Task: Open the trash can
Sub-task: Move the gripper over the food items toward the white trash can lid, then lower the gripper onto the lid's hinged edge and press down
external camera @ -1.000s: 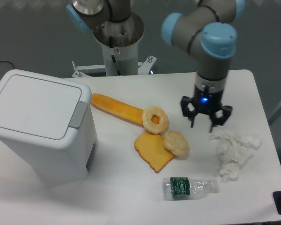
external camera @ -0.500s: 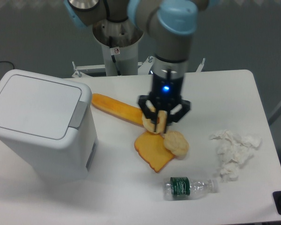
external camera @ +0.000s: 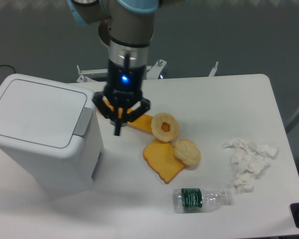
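the trash can point(external camera: 40, 132) sits lid down at the left of the tabletop point(external camera: 214, 99). the end effector point(external camera: 120, 119) hangs just right of its grey tab point(external camera: 81, 121), over an orange strip point(external camera: 139, 121); its fingers are clenched.

We see an evenly lit, fairly bright scene, the light falling from above. The white desk point(external camera: 214, 99) reflects softly without harsh glare, and the grey wall behind looks dimmer. Shadows are faint and diffuse: a pale one lies on the desk just beside the bin point(external camera: 42, 132), and thin ones edge the food pieces. A small blue light glows on the gripper point(external camera: 120, 122). The whole picture is slightly soft and grainy, with fine detail smeared.
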Available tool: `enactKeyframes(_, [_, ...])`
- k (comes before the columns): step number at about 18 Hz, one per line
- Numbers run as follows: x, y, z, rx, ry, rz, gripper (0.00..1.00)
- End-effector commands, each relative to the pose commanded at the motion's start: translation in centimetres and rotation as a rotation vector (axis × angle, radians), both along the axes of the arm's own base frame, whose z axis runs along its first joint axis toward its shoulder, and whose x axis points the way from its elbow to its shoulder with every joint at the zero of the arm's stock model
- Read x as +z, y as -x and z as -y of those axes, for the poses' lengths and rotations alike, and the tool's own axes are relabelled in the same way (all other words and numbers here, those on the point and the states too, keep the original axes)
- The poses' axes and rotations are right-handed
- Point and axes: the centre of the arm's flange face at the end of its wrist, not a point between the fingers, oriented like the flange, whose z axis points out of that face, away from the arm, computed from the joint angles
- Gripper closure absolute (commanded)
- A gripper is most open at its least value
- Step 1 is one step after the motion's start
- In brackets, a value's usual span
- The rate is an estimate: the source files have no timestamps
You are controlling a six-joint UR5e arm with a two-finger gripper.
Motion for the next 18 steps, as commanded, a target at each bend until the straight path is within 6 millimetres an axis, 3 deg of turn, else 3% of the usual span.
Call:
enactKeyframes(2, [-0.1,-1.8,-0.4,-0.027,0.003,0.002,0.96])
enactKeyframes(6, [-0.6,-3.0,-0.7,-0.047,0.01,0.011,0.96])
enactKeyframes(18, [-1.9,-2.5,-0.3,-0.042,0.032,0.02,0.96])
